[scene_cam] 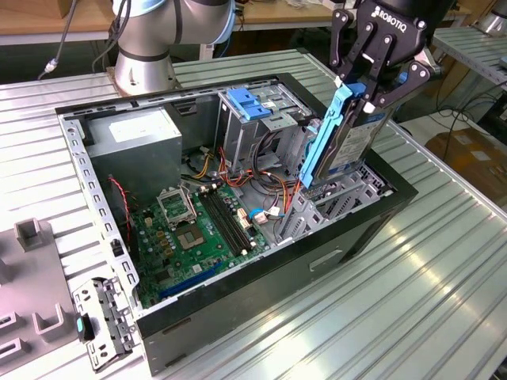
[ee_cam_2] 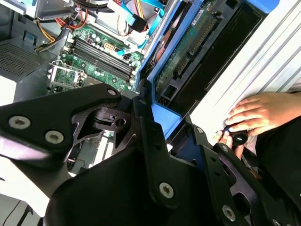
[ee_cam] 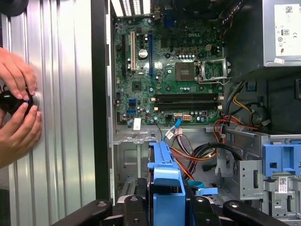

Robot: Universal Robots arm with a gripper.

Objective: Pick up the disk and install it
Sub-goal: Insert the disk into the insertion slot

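Tool (scene_cam: 367,93) is clamped on the disk (scene_cam: 354,142), held on edge with its lower end entering the drive cage (scene_cam: 337,202) of the computer case (scene_cam: 238,324) mid-worktop (scene_cam: 420,301). Insertion is judged under way. Seating calls for the carrier rails to stay aligned with the cage.

**A robotics lab set up for computer assembly**

A silver-grey jointed robot arm (scene_cam: 146,39) stands on a ribbed aluminium worktop (scene_cam: 412,285). Its black jaws grip the disk (scene_cam: 348,146), a flat silver-grey hard drive in a light blue plastic carrier rail. Next to the arm lies an open black desktop computer case (scene_cam: 238,317), its green motherboard (scene_cam: 190,233) bare. Grey plastic fixture blocks (scene_cam: 32,277) sit at the exterior view's left. Wooden benches (scene_cam: 40,16) with hanging cables stand behind. A person's hands (ee_cam: 16,127) hold a black knob (ee_cam: 11,100) on the worktop.
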